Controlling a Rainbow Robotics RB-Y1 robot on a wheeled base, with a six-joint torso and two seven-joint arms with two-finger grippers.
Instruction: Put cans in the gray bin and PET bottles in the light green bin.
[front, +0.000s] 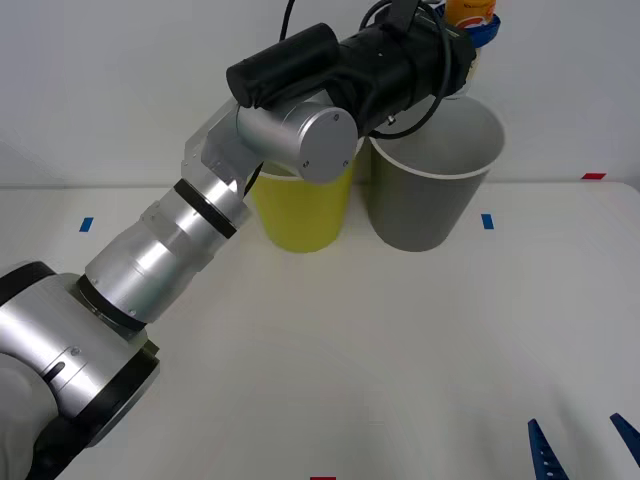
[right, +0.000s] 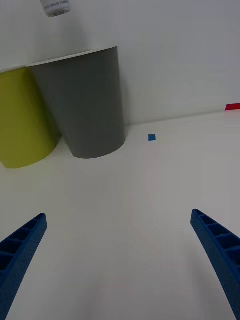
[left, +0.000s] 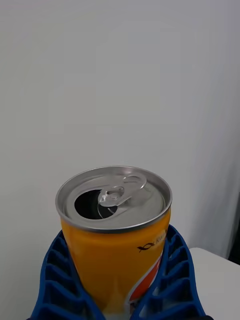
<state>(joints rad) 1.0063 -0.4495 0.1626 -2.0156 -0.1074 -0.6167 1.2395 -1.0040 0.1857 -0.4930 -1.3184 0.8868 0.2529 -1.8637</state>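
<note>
Left gripper (left: 117, 295), arm stretched forward and raised, clamps the can (left: 116, 235), smooth orange metal with an opened silver top, above the round tapered gray bin (front: 432, 195). Light green bin (front: 300, 210) stands beside. Right gripper (right: 120, 260) waits spread, low.

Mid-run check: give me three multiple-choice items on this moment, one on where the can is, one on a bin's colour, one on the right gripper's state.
1. Where is the can?
A. lying on the table
B. held by the left gripper above the gray bin
C. inside the light green bin

2. What colour is the bin under the can?
A. dark gray
B. red
C. blue

3. The right gripper is:
A. shut on a bottle
B. shut on the can
C. open, holding nothing

Answers: B, blue fingers clasp it over the gray rim; A, the front view shows gray; C, fingers spread apart over bare table.
</note>
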